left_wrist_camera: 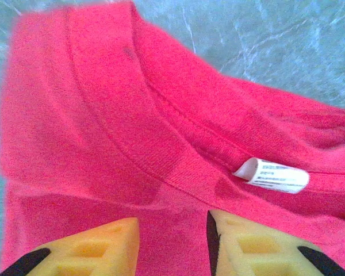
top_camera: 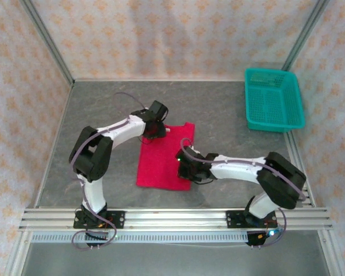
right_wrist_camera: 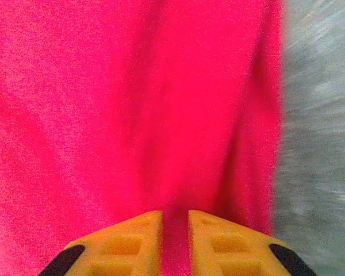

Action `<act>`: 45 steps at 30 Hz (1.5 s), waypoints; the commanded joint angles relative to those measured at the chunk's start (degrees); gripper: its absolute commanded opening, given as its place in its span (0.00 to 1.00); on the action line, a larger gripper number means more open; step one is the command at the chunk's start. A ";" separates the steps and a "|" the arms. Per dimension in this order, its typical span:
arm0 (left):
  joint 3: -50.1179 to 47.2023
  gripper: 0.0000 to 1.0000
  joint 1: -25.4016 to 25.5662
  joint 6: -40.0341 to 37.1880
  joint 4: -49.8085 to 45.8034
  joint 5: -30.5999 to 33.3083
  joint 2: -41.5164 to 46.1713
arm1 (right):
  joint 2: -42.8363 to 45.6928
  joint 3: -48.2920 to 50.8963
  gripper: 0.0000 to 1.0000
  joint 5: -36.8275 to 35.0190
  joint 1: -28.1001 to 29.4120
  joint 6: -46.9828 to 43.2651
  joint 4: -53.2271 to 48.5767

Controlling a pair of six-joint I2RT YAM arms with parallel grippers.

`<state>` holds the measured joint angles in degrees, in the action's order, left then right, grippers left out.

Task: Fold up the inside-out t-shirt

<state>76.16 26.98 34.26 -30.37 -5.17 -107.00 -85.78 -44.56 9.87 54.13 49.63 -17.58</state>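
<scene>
The inside-out t-shirt (top_camera: 158,161) lies mid-tabletop (top_camera: 218,121), a narrow rectangle (sides apparently folded in), crosswise folds remaining; left claw (left_wrist_camera: 172,247) parted near the neck label (left_wrist_camera: 271,174), right claw (right_wrist_camera: 175,241) nearly clenched at its edge, grip unclear.

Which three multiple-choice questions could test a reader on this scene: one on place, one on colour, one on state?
1. Where on the grey table does the teal plastic basket stand?
A. near left corner B. far right corner C. near right corner
2. What colour is the small label at the neck of the bright red cloth t-shirt?
A. black B. green C. white
3. How do the jaws of the left gripper stand?
A. apart over red cloth B. clamped on the basket C. shut on bare table
Key: 1 B, seen far right from above; 2 C, white against red; 3 A, cloth shows in the gap.
</scene>
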 commanded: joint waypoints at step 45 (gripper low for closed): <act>-9.44 0.53 -20.22 -10.02 11.39 -28.30 0.20 | -28.69 -27.07 0.23 5.25 -20.37 -18.15 2.39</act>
<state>67.31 7.11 23.79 -22.90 -30.74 -105.43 -111.72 -71.26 12.84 32.58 31.42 -18.04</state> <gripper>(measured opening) 0.535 0.233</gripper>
